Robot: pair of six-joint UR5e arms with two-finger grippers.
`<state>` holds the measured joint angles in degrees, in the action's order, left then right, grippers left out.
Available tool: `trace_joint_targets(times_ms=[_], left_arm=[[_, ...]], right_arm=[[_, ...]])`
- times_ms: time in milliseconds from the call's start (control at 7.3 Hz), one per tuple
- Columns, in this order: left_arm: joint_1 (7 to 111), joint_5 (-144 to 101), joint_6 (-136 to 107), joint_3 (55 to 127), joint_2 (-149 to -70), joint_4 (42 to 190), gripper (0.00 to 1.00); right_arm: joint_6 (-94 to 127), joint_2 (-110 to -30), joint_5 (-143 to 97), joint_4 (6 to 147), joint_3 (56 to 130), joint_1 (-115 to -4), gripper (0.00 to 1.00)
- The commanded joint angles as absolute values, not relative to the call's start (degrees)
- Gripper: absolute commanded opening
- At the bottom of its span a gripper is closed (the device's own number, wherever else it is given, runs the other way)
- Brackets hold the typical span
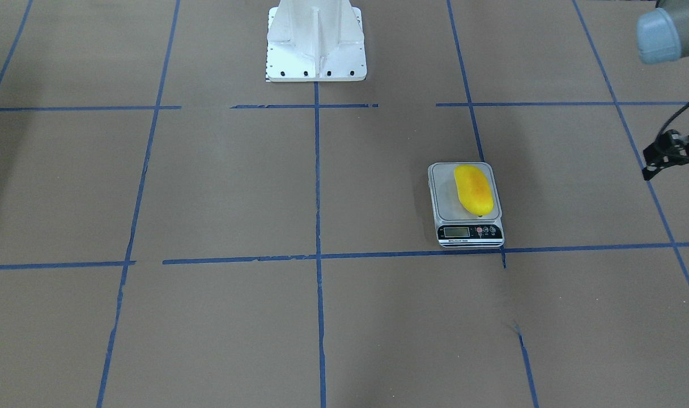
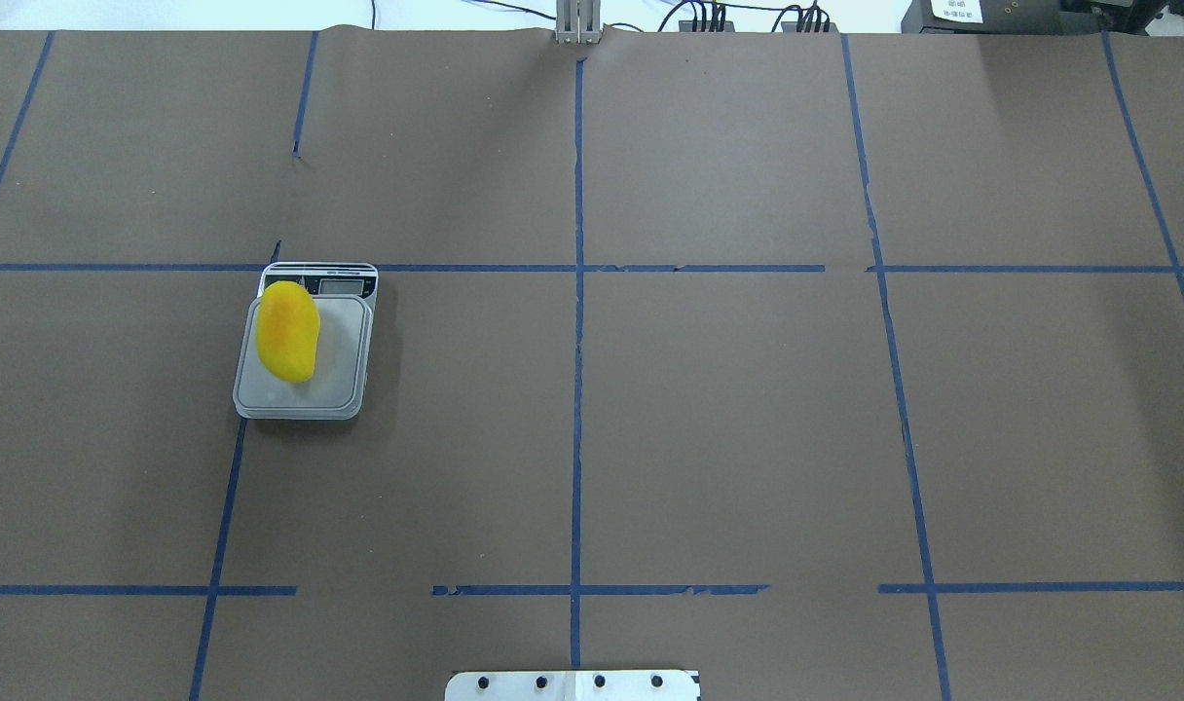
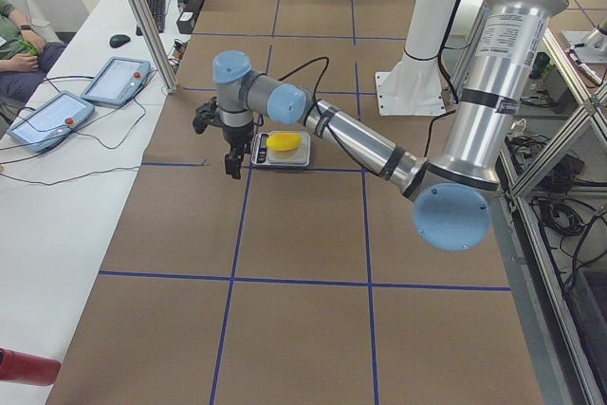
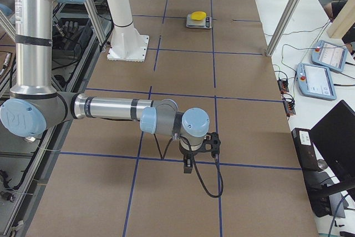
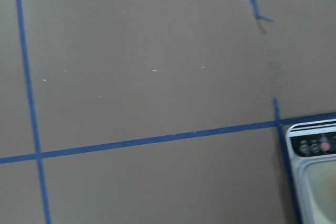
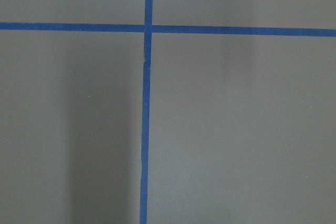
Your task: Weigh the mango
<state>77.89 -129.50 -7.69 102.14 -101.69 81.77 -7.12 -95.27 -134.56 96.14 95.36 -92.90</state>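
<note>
The yellow mango (image 1: 473, 190) lies on the platform of a small digital scale (image 1: 443, 207), a little off centre; both also show in the overhead view, mango (image 2: 288, 331) on the scale (image 2: 347, 355). Nothing touches the mango. My left gripper (image 3: 230, 168) hangs pointing down over the table beside the scale's display end, apart from it. It is open. The left wrist view shows only the scale's corner (image 5: 315, 187). My right gripper (image 4: 188, 166) hangs over bare table far from the scale. It is open too.
The white robot pedestal (image 1: 316, 45) stands at the table's robot side. Blue tape lines grid the brown table cover. Operator tablets (image 3: 47, 116) and cables lie on a side bench beyond a metal post (image 3: 142, 16). A seated person (image 3: 19, 49) is at that bench.
</note>
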Motion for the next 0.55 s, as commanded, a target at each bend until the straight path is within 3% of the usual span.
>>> trace_joint_targets(times_ms=[0,137,411], left_arm=[[86.8,-133.93,1.49,96.69,-96.8,82.44,1.0],[89.97,-135.86,3.23,96.42,-91.72,86.36,1.0],[91.85,-136.14,3.16,93.35,-89.38,91.75,1.0]], right_arm=[[-7.12,-95.27,-134.56,96.15,95.36,-92.9,1.0],[-7.12,-95.27,-134.56,96.15,95.36,-92.9,1.0],[-7.12,-95.27,-134.56,96.15,95.36,-92.9,1.0]])
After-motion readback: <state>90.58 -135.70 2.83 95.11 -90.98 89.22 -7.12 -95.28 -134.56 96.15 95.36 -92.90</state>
